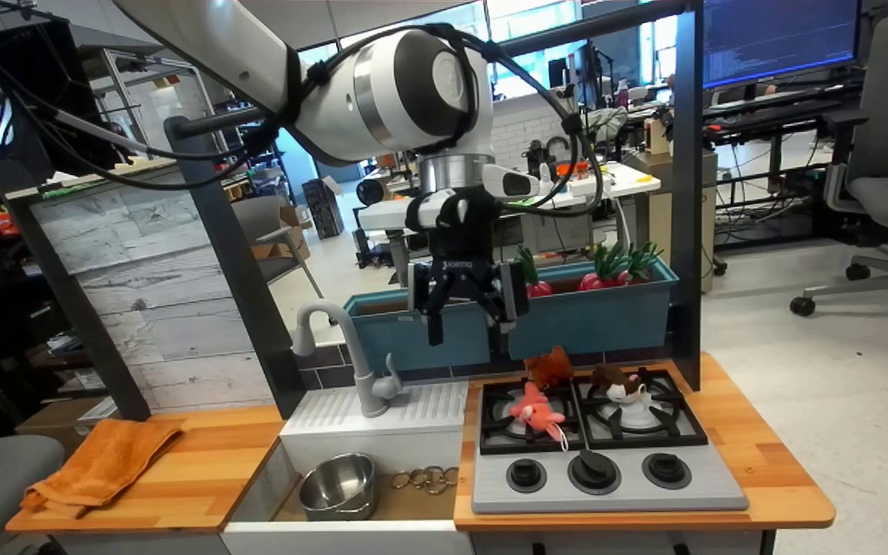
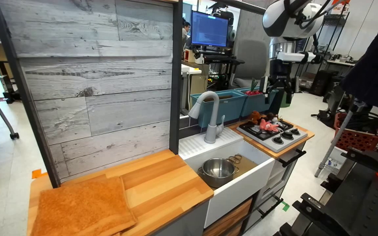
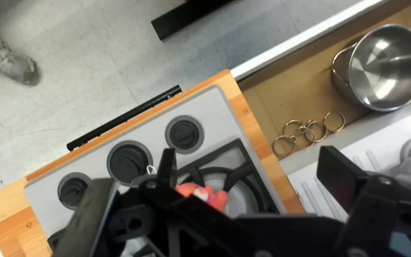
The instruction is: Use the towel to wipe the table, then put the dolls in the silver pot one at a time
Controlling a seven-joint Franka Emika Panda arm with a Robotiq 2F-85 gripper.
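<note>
The orange towel (image 1: 101, 466) lies folded at the left end of the wooden table (image 1: 216, 462), as both exterior views show. Three dolls sit on the burners: a pink one (image 1: 538, 415), an orange-brown one (image 1: 549, 367) behind it, and a brown-and-white one (image 1: 623, 385). Inside the sink rests the silver pot (image 2: 218, 172), upright, with bare metal visible inside it in the wrist view. My gripper (image 1: 471, 327) hangs well above the counter, near the sink-stove border, its fingers wide apart around nothing. In the wrist view my left-hand finger partly covers the pink doll (image 3: 219, 200).
Beside the pot, metal rings (image 3: 303, 134) lie on the sink floor. A grey faucet (image 1: 363, 362) rises behind the sink. Blue planters (image 1: 590, 324) line the back, and a dark frame post (image 1: 688, 193) stands by the stove (image 1: 613, 493).
</note>
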